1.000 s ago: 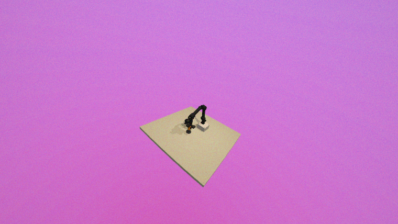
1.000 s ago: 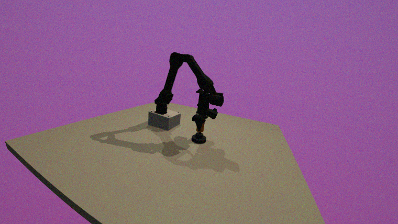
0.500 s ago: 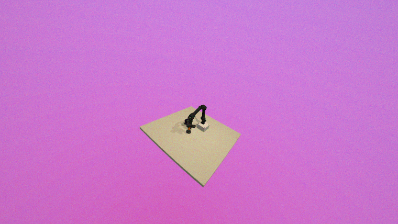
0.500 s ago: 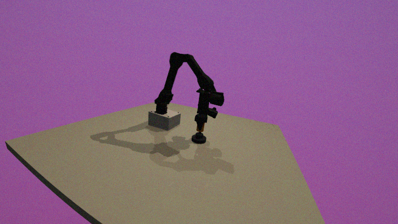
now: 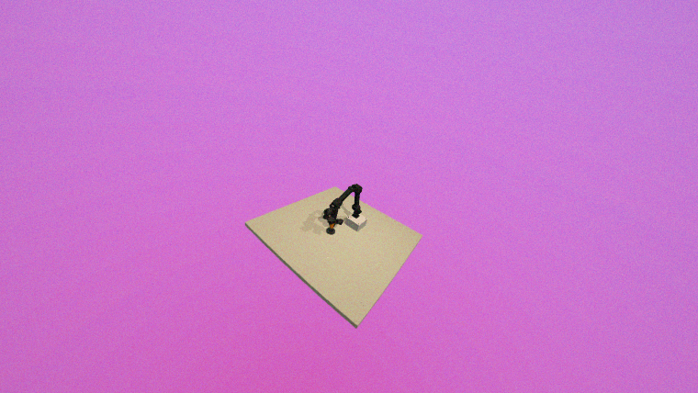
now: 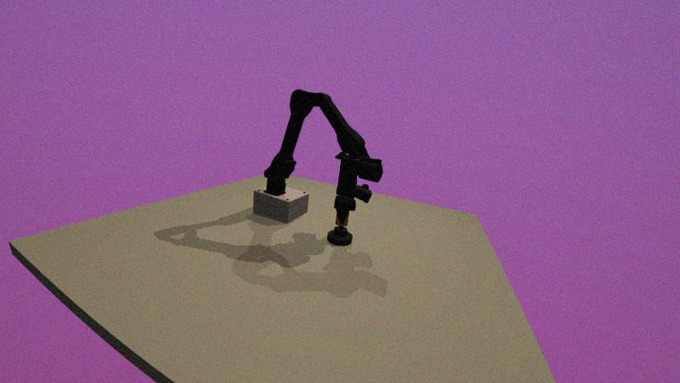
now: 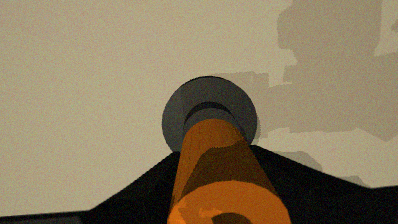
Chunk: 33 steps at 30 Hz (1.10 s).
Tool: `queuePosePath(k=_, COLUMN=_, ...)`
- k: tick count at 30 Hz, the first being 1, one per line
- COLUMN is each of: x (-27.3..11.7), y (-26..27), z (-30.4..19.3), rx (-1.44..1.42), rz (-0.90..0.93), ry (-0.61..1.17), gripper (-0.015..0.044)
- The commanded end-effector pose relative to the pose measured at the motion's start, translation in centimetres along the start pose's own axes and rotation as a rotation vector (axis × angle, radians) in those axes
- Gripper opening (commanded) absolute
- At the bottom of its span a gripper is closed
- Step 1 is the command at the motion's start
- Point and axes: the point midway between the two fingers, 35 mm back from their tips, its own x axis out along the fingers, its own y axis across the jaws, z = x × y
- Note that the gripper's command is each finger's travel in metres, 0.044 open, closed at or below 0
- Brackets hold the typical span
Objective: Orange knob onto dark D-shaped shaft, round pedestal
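The orange knob (image 5: pixel 332 226) (image 6: pixel 342 225) (image 7: pixel 192 162) is upright, a tall cylinder with a round opening in its top in the wrist view. My gripper (image 5: pixel 332 223) (image 6: pixel 342 218) (image 7: pixel 214 155) points down and is shut on the knob, with a dark finger on each side. The dark round pedestal (image 5: pixel 331 231) (image 6: pixel 339 239) (image 7: pixel 173 112) stands directly below, with a narrower raised middle. In the exterior view the knob's lower end stands slightly above that raised middle. The D-shaped shaft cannot be made out, and its flat side is hidden.
The arm's base sits on a pale grey block (image 5: pixel 355 222) (image 6: pixel 280 206) behind the pedestal. The beige table top (image 5: pixel 342 273) (image 6: pixel 285 333) (image 7: pixel 75 75) ends in open edges all round. Arm shadows fall across it around the pedestal.
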Motion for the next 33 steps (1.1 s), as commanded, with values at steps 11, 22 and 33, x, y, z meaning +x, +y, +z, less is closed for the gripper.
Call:
queuePosePath(k=11, x=0.1, y=0.02, z=0.01, rx=-0.004, rz=-0.001, ry=-0.004, gripper=0.0)
queuePosePath(k=22, x=-0.44, y=-0.1, z=0.24, rx=-0.129, rz=-0.002, ry=-0.004, gripper=0.0)
queuePosePath(k=33, x=-0.02, y=-0.04, z=0.1, rx=-0.214, rz=-0.002, ry=-0.004, gripper=0.0)
